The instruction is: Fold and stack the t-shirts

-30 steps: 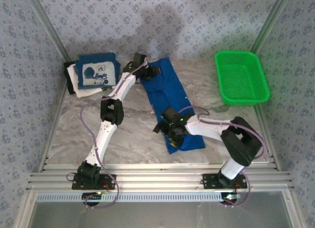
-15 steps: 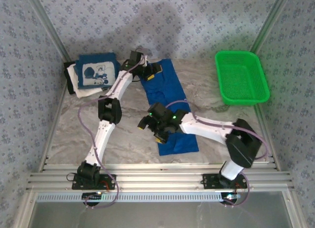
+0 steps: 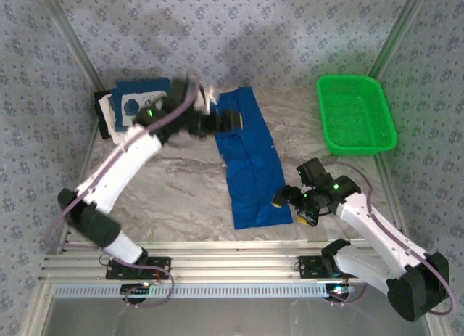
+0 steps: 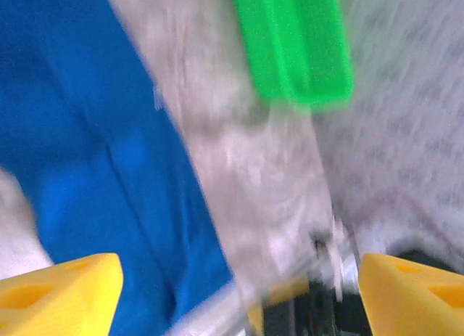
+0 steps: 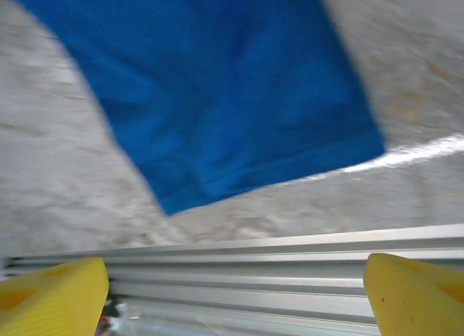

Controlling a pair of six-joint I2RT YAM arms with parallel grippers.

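Lying lengthwise on the table point(image 3: 181, 194): royal-blue t-shirt point(image 3: 250, 162), folded to a long strip.
Left gripper point(image 3: 230, 120) is at the strip's far end, fingers spread wide with nothing between them. Right gripper point(image 3: 288, 200) is just beside the near right corner, fingers likewise parted and empty. Navy t-shirt point(image 3: 141, 104) tops the folded pile far left; green basket point(image 3: 357, 115) sits far right.
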